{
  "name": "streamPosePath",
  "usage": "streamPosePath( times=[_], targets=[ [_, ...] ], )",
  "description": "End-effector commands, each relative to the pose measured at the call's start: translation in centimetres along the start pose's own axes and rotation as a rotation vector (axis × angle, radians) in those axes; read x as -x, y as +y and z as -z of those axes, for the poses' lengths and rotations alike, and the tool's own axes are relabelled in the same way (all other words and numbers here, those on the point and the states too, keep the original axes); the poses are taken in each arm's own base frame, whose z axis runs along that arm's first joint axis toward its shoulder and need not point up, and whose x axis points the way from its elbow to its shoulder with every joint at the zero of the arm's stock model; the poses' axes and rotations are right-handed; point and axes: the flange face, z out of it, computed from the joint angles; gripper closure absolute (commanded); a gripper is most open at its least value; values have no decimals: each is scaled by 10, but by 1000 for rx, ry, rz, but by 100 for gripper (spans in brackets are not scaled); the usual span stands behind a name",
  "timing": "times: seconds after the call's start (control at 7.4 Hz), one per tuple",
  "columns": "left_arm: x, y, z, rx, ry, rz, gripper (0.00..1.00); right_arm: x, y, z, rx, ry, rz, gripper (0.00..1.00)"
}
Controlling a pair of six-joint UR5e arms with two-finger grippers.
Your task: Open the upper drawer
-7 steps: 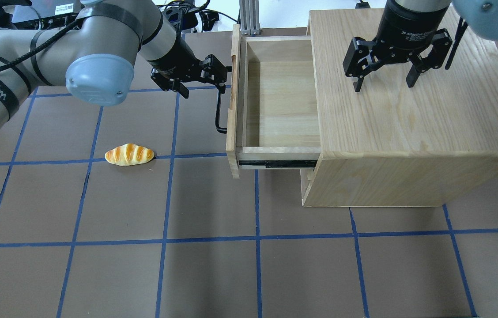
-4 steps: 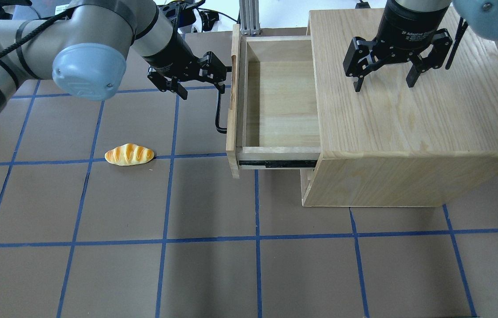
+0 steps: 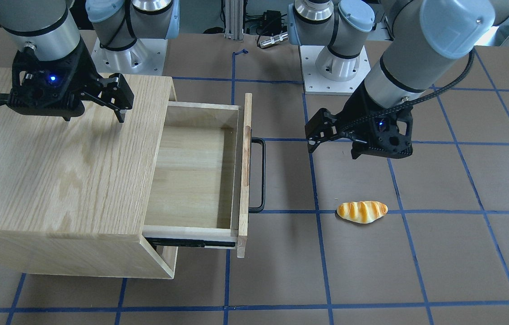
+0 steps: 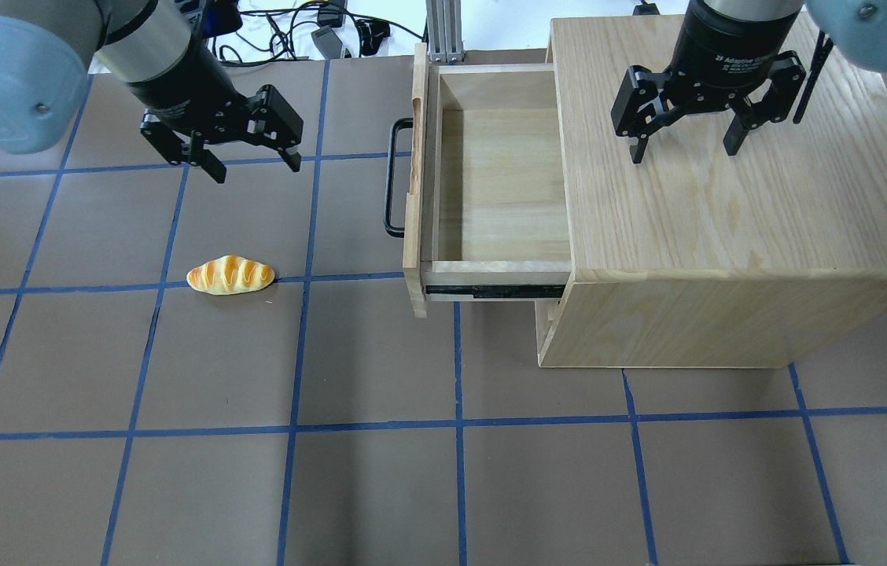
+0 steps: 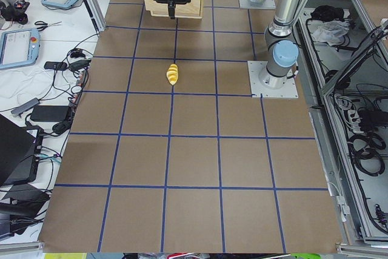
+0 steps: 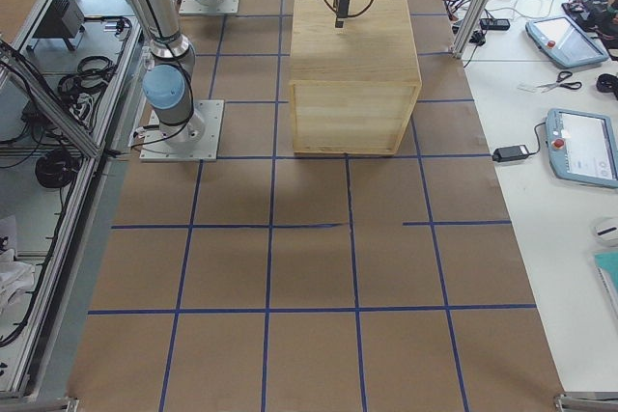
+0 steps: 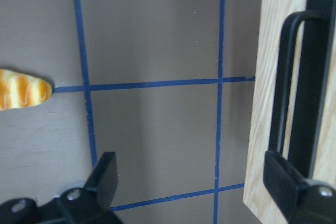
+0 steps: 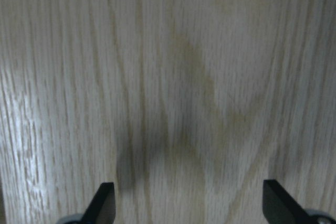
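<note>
Left pincer (image 4: 256, 167) hangs released over the brown tabletop (image 4: 380, 487), well apart from the long black bar handle (image 4: 388, 177) of the shallow light-wood upper drawer (image 4: 502, 185), which stands far out of its oak-grain cabinet (image 4: 726, 228). Right pincer (image 4: 684, 153) hovers spread and empty above the cabinet top. Opening looks done, so the next move likely only needs the left arm to retreat without touching the drawer, while the right stays still.

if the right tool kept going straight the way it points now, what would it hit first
The cabinet top. The right tool points straight down over it, open, and its wrist view shows only wood grain ahead. How near it hangs is hard to judge.
</note>
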Motion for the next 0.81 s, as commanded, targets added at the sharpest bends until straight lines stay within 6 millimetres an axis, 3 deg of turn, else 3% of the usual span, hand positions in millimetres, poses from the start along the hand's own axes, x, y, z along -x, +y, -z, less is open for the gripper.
streamPosePath(
  times=[0.0,0.27,0.68],
  targets=[
    [2,30,40,-38,-144,-45,0,0,0,0,0,0,0,0],
    [-20,45,55,-46,-151,-70,0,0,0,0,0,0,1,0],
    [-19,45,54,-48,-152,-65,0,0,0,0,0,0,0,0]
  ],
)
